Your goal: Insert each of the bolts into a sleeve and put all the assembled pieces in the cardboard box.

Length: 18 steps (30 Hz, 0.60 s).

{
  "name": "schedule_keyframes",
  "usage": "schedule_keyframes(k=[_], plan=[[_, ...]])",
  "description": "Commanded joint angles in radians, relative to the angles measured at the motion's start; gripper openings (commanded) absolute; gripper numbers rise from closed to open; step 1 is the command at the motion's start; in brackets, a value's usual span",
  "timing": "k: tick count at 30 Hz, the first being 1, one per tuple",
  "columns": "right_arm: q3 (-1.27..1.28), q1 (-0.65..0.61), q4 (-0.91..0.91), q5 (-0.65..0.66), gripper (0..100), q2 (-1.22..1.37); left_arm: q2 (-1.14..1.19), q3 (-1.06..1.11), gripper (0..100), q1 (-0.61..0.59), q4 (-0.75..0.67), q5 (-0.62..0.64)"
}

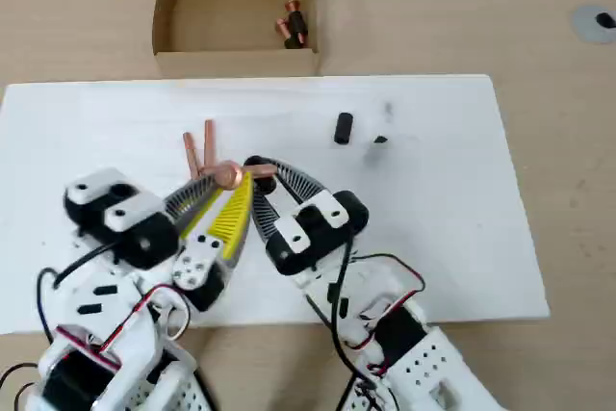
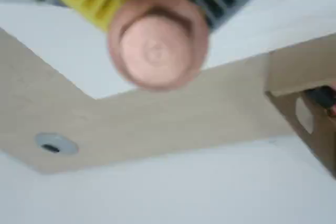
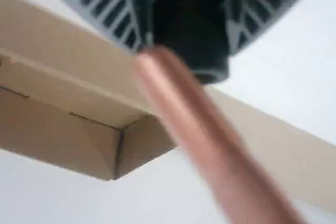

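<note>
My left gripper (image 1: 229, 183), with one yellow finger, is shut on a copper bolt (image 1: 231, 176) above the white mat; the bolt's round head (image 2: 157, 43) faces the left wrist camera. My right gripper (image 1: 262, 172) is shut on a black sleeve (image 3: 191, 30) held between grey fingers (image 3: 100, 3). The bolt's shaft (image 3: 210, 145) is not in the sleeve; its tip shows outside, beside the sleeve's open end. Two loose copper bolts (image 1: 200, 149) and one black sleeve (image 1: 344, 128) lie on the mat. The cardboard box (image 1: 178, 7) at the back holds assembled pieces (image 1: 292, 24).
The white mat (image 1: 433, 238) covers most of the wooden table. A small dark bit (image 1: 380, 140) lies beside the loose sleeve. A grey disc (image 1: 592, 23) sits at the far right of the table. Both arm bases stand at the near edge.
</note>
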Motion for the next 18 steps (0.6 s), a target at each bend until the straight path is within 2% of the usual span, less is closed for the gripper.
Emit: schedule_keyframes(k=[1,6,12,18], plan=[[0.002,0.012,-0.038,0.009,1.0,-0.012,0.064,-0.112,1,0.018,0.028,0.009],[0.002,0.012,-0.038,0.009,1.0,-0.012,0.188,-0.252,1,0.006,0.089,-0.005],[0.002,0.015,-0.038,0.009,1.0,-0.012,0.315,-0.376,1,-0.247,-0.023,-0.068],[0.004,0.015,-0.040,0.009,1.0,-0.012,0.506,-0.555,1,-0.315,-0.008,-0.063]])
